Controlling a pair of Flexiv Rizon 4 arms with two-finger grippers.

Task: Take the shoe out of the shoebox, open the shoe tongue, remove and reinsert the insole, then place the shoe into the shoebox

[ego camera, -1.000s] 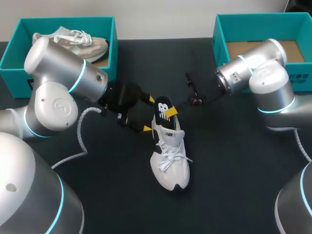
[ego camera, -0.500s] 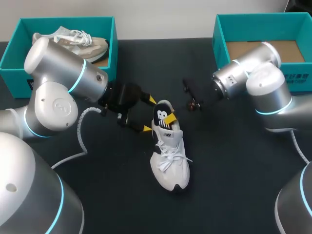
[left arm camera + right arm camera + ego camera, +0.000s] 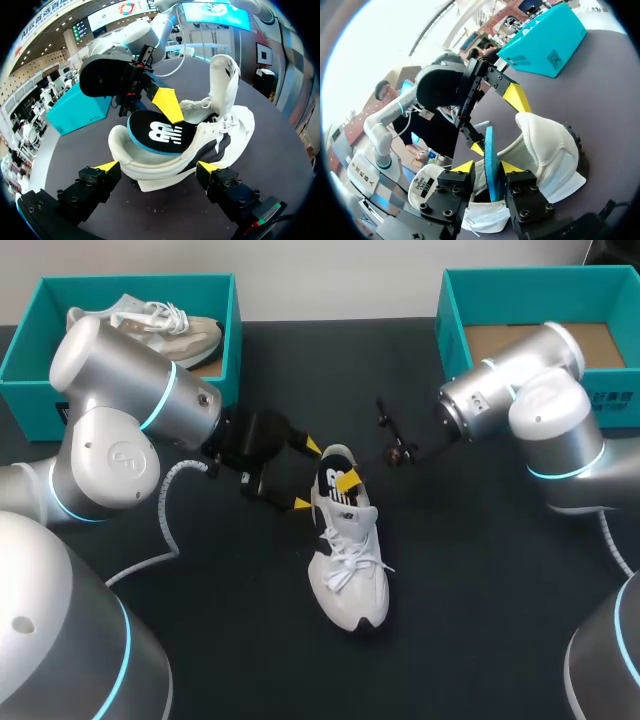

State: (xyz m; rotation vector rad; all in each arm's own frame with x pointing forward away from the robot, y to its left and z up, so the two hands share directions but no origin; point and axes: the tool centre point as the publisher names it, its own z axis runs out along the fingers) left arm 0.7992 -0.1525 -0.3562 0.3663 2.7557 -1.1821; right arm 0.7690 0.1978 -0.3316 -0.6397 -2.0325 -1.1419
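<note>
The right gripper (image 3: 489, 168) is slightly open around the black insole (image 3: 488, 142) (blue-edged, standing on edge between both yellow tips). The insole's lower end sits inside the heel of the white shoe (image 3: 348, 565). The left gripper (image 3: 156, 167) is spread wide, with the heel just ahead of its tips. The shoe lies on the table (image 3: 480, 590).

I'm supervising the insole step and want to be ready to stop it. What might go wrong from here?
1. The insole, loose between the right gripper's fingers, sits only partly in the shoe; pushed, it may buckle or snag on the heel collar.
2. The left gripper is at the heel, but is not gripping it; the shoe may slide or tip.
3. Both grippers crowd the heel and might collide.
</note>
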